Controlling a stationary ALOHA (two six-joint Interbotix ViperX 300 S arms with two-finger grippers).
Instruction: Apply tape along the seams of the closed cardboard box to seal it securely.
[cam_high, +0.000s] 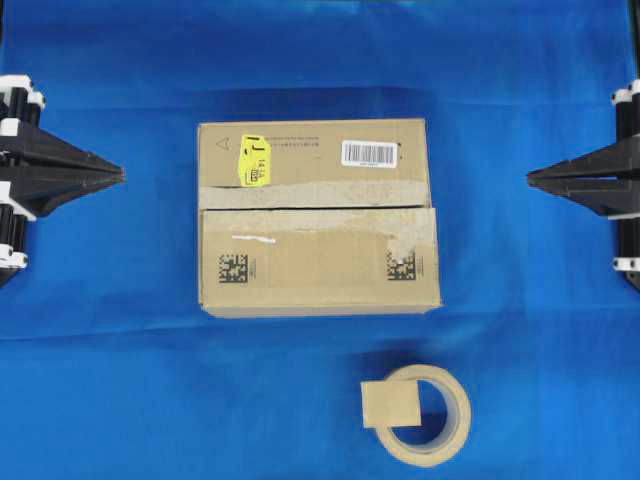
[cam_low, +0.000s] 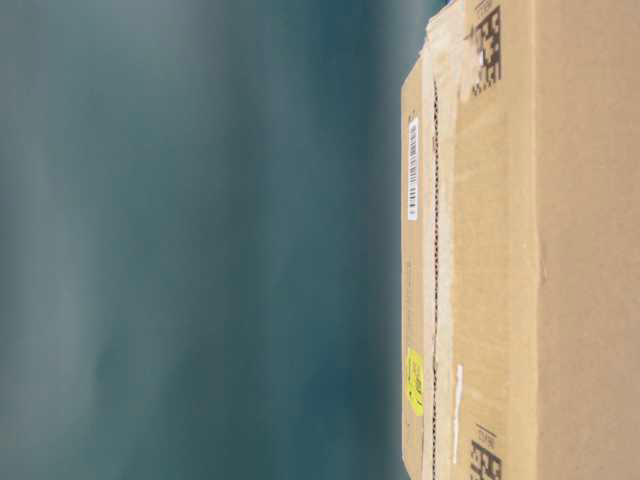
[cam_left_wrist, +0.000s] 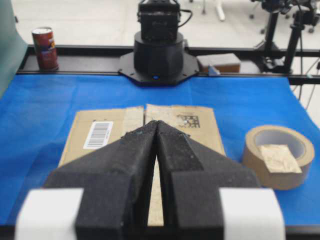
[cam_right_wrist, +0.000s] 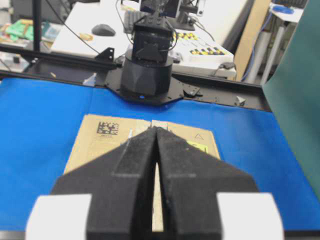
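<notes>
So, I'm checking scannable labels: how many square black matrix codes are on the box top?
2, both on the cardboard box's near flap: one at its left, one at its right.

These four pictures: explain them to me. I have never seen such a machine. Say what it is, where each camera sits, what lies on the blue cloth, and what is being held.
It is a robot with two arms that face each other across a table covered in blue cloth. The overhead view looks straight down: the left end effector and the right end effector are the black wedges at the sides, both shut and holding nothing. Between them lies the cardboard box, with the seam between its top flaps unsealed. Nearer the bottom lies a tape roll with a square piece of tape on it. The table-level view shows the box from the side, turned sideways. The two wrist views look out over each arm's own closed fingers towards the box.
</notes>
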